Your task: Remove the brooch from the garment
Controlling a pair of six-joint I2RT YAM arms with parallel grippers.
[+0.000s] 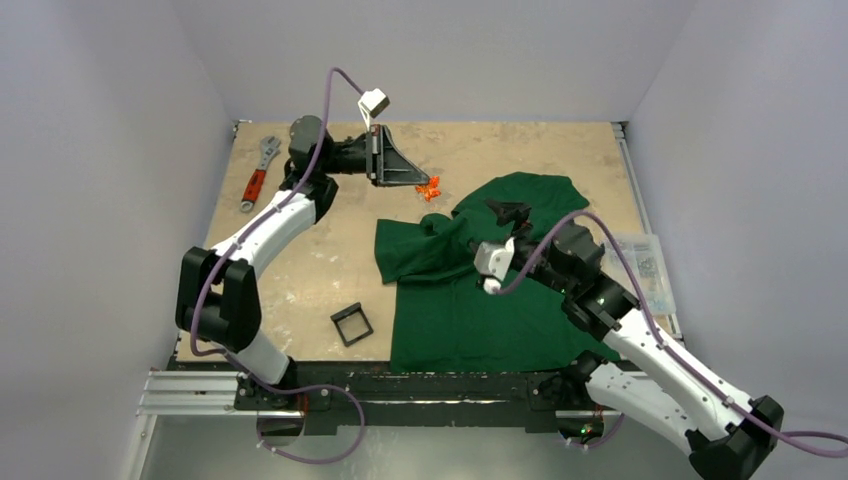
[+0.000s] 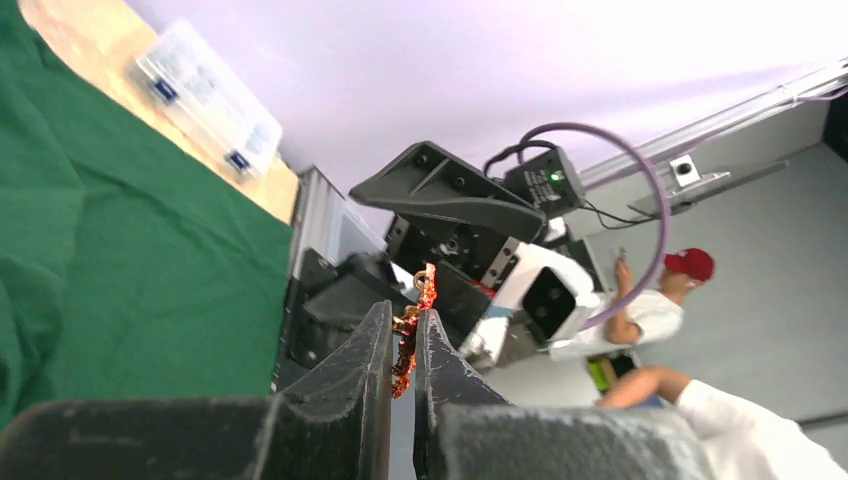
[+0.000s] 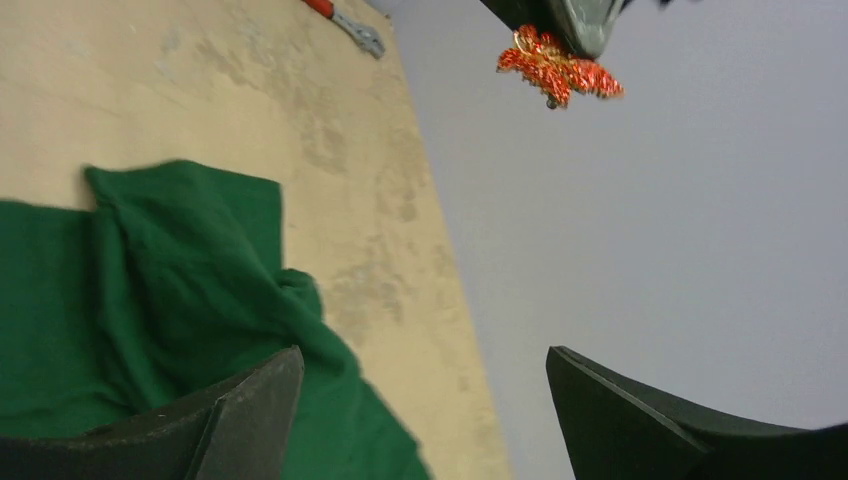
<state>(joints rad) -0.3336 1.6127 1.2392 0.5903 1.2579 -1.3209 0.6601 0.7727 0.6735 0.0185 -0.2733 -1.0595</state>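
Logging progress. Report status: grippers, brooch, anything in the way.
Left gripper shut on the brooch. Brooch off the garment, held above the table. Right gripper open, empty, over the garment. Nothing in the way.

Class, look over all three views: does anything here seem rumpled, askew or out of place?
The dark green T-shirt lies rumpled, its left side in the top view bunched into folds instead of flat. The brooch is off it, pinched in the shut left tool and held clear of the cloth. Nothing looks spilled or broken.
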